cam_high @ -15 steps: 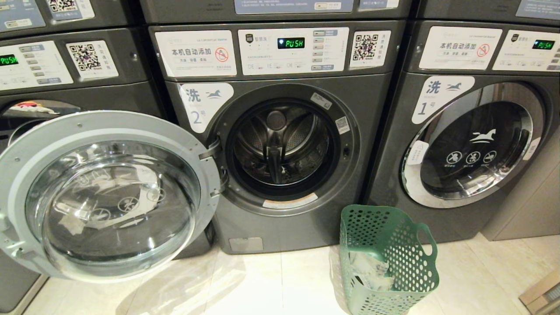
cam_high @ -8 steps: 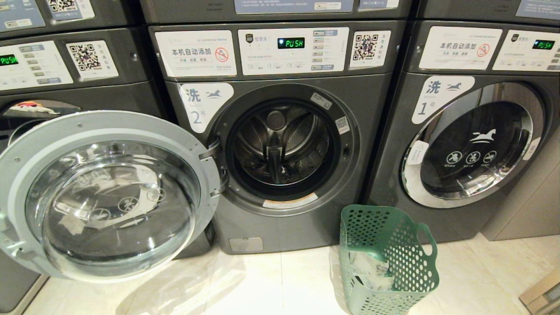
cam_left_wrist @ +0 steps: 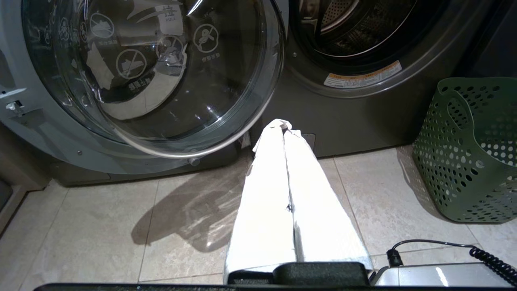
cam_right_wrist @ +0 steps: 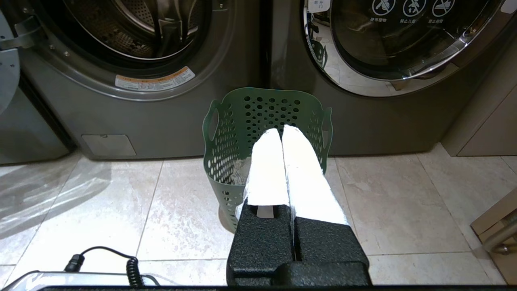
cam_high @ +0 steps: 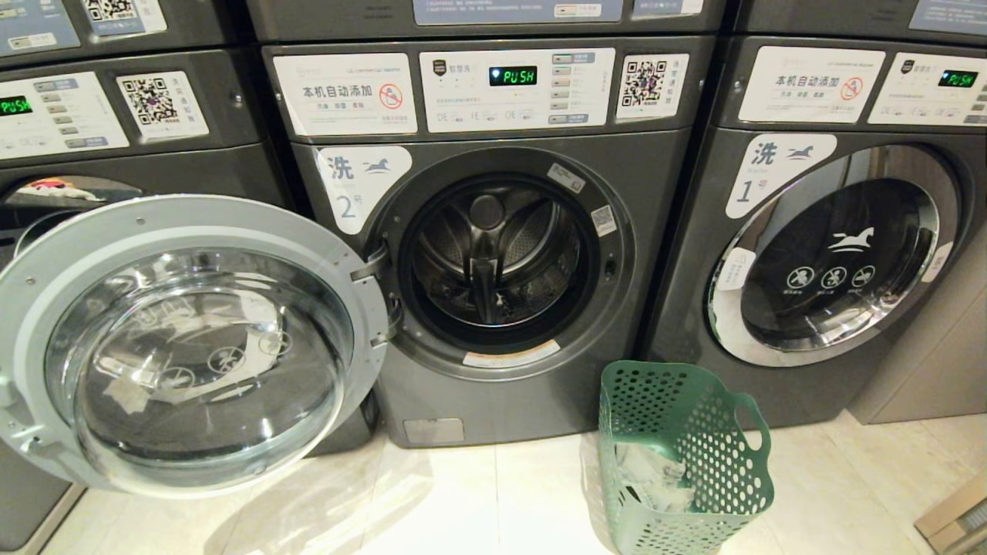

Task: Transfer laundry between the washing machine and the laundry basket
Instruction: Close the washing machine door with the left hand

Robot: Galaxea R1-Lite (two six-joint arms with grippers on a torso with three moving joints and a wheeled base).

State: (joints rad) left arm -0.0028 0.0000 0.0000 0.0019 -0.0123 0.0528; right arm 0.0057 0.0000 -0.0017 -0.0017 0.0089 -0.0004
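Note:
The grey washing machine (cam_high: pixel 493 401) marked 2 faces me with its round door (cam_high: pixel 185 339) swung wide to the left and its dark drum (cam_high: pixel 497 258) showing. A green perforated laundry basket (cam_high: pixel 694 455) stands on the floor at its lower right, with pale laundry (cam_high: pixel 651 478) inside. Neither arm shows in the head view. In the left wrist view my left gripper (cam_left_wrist: pixel 284 127) is shut and empty, low over the tiles before the machine. My right gripper (cam_right_wrist: pixel 281 131) is shut and empty, pointing at the laundry basket (cam_right_wrist: pixel 230 133).
A second washer (cam_high: pixel 833 254) marked 1 stands to the right with its door shut, and another machine (cam_high: pixel 92 116) to the left. The open door juts out over the left floor. Beige tiles (cam_high: pixel 478 509) lie in front. A wooden edge (cam_high: pixel 956 516) sits at the far right.

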